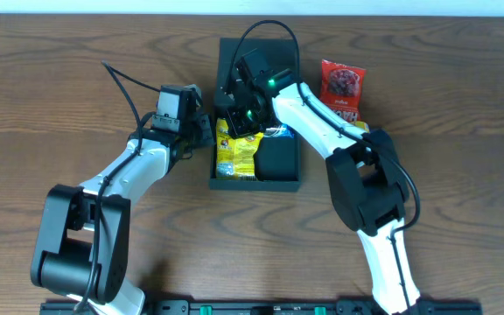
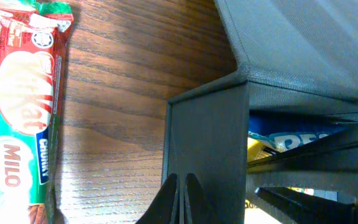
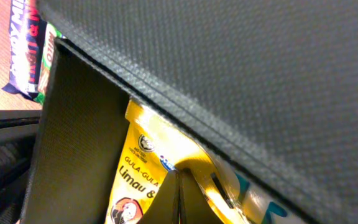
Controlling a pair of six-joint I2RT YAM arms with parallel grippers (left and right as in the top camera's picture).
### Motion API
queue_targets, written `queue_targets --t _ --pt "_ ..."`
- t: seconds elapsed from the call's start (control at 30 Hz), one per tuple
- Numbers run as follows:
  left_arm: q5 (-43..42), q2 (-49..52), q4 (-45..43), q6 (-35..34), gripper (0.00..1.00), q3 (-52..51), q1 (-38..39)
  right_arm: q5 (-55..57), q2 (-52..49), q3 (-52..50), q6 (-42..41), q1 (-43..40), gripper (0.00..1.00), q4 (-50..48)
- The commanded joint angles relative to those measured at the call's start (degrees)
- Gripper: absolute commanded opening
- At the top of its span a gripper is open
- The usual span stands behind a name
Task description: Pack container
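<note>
At table centre, the container [image 1: 256, 184] stands open, its lid flap on the far side. Right gripper [image 3: 178, 186] — inside it, fingers closed together over a yellow packet [image 1: 234, 153]; whether they grip it cannot be told. Left gripper [image 2: 182, 186] — fingers closed, at the container's left outer wall. KitKat bar [image 2: 23, 118] lies left; red packet [image 1: 342, 87] right.

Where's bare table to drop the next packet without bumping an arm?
Bare wood: the table in front of the container, its far-left side, and the far right beyond the red packet. Crowded: beside the container's left wall, with the left claw and KitKat bar; the right claw works inside.
</note>
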State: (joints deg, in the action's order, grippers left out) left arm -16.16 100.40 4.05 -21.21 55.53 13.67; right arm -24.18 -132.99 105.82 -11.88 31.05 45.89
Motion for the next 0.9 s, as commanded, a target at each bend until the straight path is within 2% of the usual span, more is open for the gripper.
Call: queue_targets --t 0.0,0.47,0.63,0.87 --pt "0.0 0.7 0.0 -0.3 0.06 0.9 0.0 1.6 -5.2 -1.0 0.8 1.3 0.02 0.2" --pt "0.0 0.7 -0.1 -0.3 0.06 0.9 0.0 3.0 -5.0 -0.7 0.8 0.9 0.01 1.1" --pt "0.0 0.7 -1.3 -0.3 0.06 0.9 -0.2 3.0 1.3 1.0 2.6 -0.9 0.01 5.1" --pt "0.0 0.7 -1.8 -0.2 0.06 0.9 -0.2 6.0 14.1 1.0 2.8 -3.6 0.01 3.8"
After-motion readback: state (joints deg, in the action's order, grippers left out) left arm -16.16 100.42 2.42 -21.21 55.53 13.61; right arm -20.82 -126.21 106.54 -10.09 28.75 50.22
